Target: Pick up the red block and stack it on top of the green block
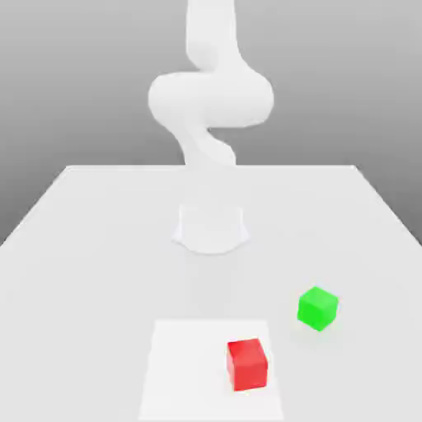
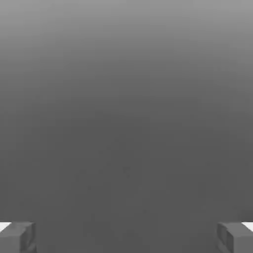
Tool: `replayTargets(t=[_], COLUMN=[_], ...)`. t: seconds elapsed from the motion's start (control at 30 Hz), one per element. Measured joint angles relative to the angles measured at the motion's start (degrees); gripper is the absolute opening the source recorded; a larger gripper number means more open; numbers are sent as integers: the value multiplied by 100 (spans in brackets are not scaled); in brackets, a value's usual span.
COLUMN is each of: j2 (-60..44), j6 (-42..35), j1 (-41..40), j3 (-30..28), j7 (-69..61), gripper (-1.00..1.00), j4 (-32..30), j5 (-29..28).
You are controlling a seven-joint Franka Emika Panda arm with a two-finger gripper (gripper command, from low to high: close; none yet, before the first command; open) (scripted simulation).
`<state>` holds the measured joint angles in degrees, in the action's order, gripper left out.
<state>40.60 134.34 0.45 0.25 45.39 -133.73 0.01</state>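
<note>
The red block [image 1: 247, 363] sits on the white table [image 1: 82, 247] near its front edge, on a slightly brighter white square patch [image 1: 189, 371]. The green block [image 1: 317, 307] rests on the table a little behind it and toward the exterior view's right, apart from the red one. The white arm [image 1: 210, 99] rises from its base [image 1: 211, 228] at the table's middle and goes up out of the frame. In the hand view my gripper [image 2: 126, 237] is open: two grey fingertips [image 2: 20, 236] stand far apart with nothing between them, against a plain grey background.
The table's edges run along the exterior view's left and right sides and at the back. The arm's round base stands behind both blocks.
</note>
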Motion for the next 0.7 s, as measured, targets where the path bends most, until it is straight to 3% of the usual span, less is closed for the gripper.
replayTargets(t=[0.7], j2=[-4398], j6=[2144], j1=[377], j3=[239], j7=[-325], gripper=[0], j4=[-1637], j5=[-62])
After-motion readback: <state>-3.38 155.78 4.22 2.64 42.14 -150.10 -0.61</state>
